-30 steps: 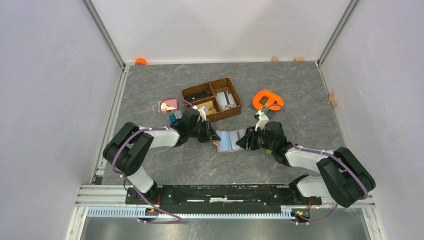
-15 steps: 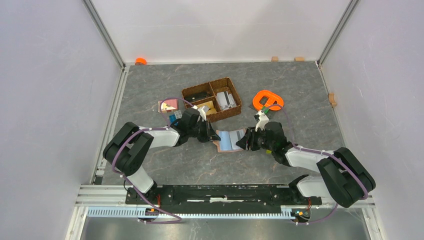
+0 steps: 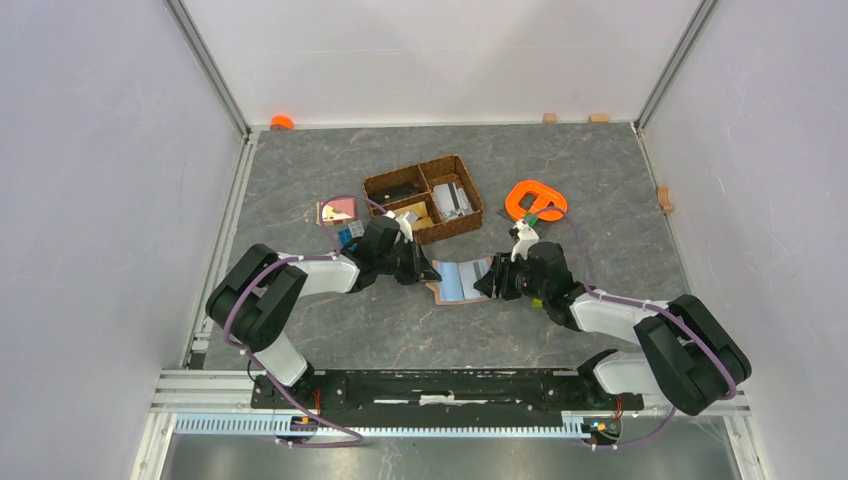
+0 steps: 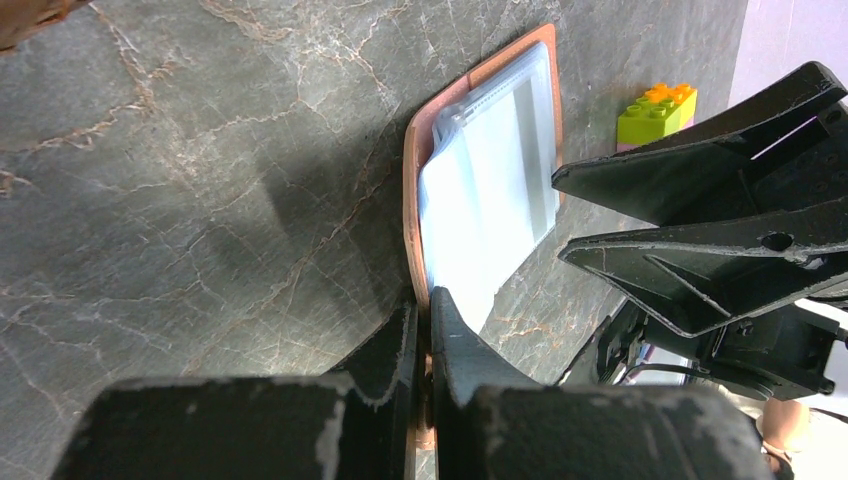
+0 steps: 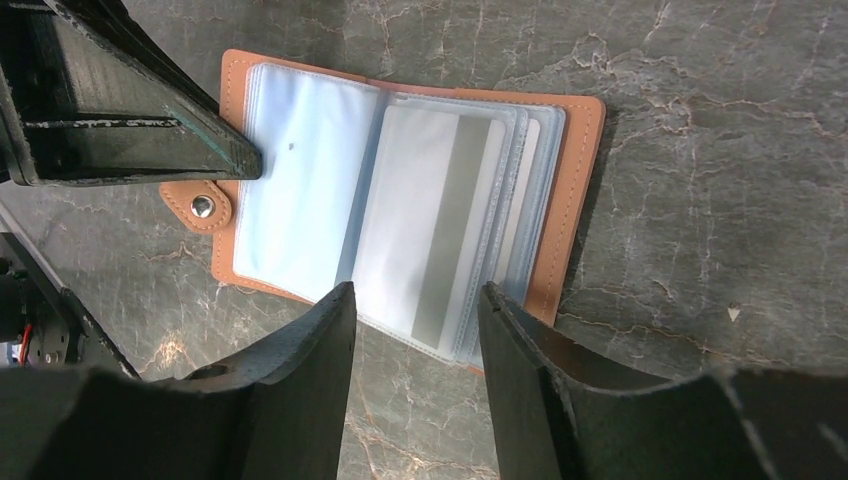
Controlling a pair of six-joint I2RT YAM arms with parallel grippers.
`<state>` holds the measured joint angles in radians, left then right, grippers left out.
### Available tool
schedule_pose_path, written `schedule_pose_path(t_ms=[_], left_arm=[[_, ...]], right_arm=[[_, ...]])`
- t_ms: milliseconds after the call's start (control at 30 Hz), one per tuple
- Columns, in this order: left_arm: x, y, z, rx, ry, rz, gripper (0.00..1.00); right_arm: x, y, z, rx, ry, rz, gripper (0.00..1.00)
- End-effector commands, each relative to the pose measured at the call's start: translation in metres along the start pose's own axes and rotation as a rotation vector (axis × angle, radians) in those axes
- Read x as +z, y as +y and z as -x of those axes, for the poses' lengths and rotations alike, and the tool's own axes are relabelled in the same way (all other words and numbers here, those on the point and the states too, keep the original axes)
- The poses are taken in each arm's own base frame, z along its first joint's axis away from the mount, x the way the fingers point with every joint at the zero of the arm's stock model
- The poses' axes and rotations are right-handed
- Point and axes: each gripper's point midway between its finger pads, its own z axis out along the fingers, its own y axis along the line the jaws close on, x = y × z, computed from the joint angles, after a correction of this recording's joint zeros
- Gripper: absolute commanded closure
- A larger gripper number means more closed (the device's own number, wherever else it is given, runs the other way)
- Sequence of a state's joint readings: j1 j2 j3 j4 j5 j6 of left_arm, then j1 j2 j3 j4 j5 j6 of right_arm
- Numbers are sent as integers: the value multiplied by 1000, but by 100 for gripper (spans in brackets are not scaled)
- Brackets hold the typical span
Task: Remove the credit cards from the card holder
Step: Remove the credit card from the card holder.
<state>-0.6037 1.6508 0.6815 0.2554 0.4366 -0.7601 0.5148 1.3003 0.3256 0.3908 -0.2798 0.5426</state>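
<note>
The card holder [image 3: 458, 281] lies open on the stone table, its brown cover [image 5: 578, 190] and pale sleeves facing up. A white credit card [image 5: 425, 225] with a grey stripe sits inside the top sleeve; any others are hidden under it. My left gripper [image 4: 422, 303] is shut on the card holder's cover edge [image 4: 411, 200], and its finger [image 5: 130, 120] shows beside the strap tab [image 5: 201, 208]. My right gripper [image 5: 415, 300] is open, its two fingers low at the sleeve's near edge, either side of the card's end. Neither finger grips it.
A dark woven divided basket [image 3: 425, 197] stands behind the card holder. An orange ring-shaped object [image 3: 535, 200] lies back right. A pink-and-tan flat piece [image 3: 337, 211] and a small blue block [image 3: 350, 237] sit left. A green-and-yellow toy brick [image 4: 655, 108] lies beyond the holder.
My right gripper's fingers have spread slightly wider at the card holder's edge. The left gripper and the card holder have stayed put.
</note>
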Motion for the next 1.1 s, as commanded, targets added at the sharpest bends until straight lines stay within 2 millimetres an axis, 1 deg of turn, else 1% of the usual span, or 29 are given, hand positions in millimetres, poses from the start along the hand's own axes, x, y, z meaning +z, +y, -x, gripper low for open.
schedule_pose_path(t_ms=[0,133,267,367,567,767,933,1067], left_arm=[[-1,-9,12,62,-31,-10,98],[-1,-9,12,64,-32,-9,98],[0,-9,12,64,-31,-10,98],[0,-8,12,62,-29,-9,98],[1,-8,11,64,-28,-7,98],[1,-8,11,63,-27,-8,98],[1,-9,11,63,-27,-10,98],[2,-8,10,64,-24,-9,98]], right_arm=[[4,9,8,-14,-4,43,48],[5,20,4,6,12,109,51],[2,29,6,8,1,154,53],[0,33,8,9,-15,173,53],[-5,33,15,-15,-48,164,55],[-7,40,17,-34,-55,202,61],[-9,53,16,-34,-56,283,59],[-10,59,15,-33,-58,314,58]])
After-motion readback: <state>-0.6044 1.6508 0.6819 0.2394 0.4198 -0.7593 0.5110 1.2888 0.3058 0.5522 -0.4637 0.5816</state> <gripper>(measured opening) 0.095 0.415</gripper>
